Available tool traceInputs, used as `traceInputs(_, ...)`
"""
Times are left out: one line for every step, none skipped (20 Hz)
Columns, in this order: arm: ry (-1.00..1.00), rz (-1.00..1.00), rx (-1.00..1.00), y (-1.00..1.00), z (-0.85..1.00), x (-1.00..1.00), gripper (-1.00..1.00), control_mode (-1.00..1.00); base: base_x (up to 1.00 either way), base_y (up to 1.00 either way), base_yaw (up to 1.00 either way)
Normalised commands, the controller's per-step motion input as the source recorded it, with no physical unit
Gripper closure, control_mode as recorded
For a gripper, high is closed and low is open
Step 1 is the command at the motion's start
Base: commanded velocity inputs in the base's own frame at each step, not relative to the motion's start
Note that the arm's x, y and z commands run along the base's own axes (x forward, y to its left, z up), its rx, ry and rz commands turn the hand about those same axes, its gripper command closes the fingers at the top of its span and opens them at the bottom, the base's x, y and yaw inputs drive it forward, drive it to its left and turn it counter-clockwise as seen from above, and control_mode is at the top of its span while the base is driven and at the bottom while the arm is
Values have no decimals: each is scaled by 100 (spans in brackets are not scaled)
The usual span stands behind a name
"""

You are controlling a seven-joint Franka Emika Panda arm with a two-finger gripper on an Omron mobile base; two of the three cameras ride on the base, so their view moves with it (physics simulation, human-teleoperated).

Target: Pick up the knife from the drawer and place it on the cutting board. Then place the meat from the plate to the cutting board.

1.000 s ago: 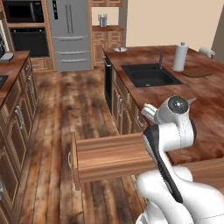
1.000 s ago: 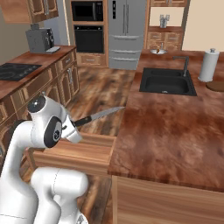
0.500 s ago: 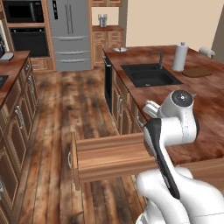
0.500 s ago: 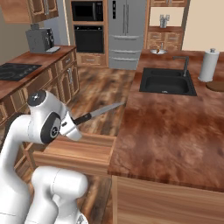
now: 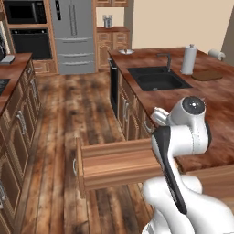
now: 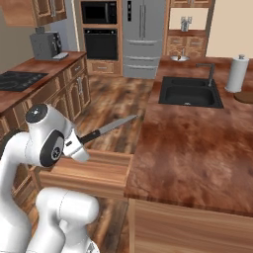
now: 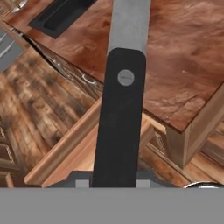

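Since the earlier frames we have lifted our arm a little higher and drawn it slightly back toward our base, the knife (image 6: 107, 129) riding along with it. Our gripper (image 6: 79, 147) is clamped on the knife's dark handle (image 7: 119, 122), which runs straight up the middle of the hand view with the blade beyond it. The knife is in the air above the open drawer (image 5: 119, 162), well clear of the drawer's walls. In the right base view its long axis slants upward and to the right, tip pointing toward the countertop (image 6: 197, 138) edge and stopping just short of it. The drawer stands pulled out into the aisle, its front (image 5: 80, 167) facing the wooden floor (image 5: 68, 119). Beyond the counter edge lies bare reddish wood up to the sink (image 6: 190, 93). A paper towel roll (image 6: 235, 74) stands at the far right. The aisle floor is open.
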Motion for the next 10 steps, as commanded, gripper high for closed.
traceInputs(0, 0, 0, 0, 0, 0, 100, 100, -14, 93, 0)
traceInputs(0, 0, 0, 0, 0, 0, 100, 100, -6, 100, 0)
traceInputs(0, 0, 0, 0, 0, 0, 100, 100, 0, 100, 0)
traceInputs(0, 0, 0, 0, 0, 0, 100, 100, 0, 100, 0)
traceInputs(0, 0, 0, 0, 0, 0, 100, 100, 0, 100, 0)
traceInputs(0, 0, 0, 0, 0, 0, 100, 100, 0, 100, 0)
traceInputs(0, 0, 0, 0, 0, 0, 100, 100, 0, 100, 0)
traceInputs(0, 0, 0, 0, 0, 0, 100, 100, 0, 100, 0)
traceInputs(0, 0, 0, 0, 0, 0, 100, 100, 0, 100, 0)
traceInputs(0, 0, 0, 0, 0, 0, 100, 100, 0, 100, 0)
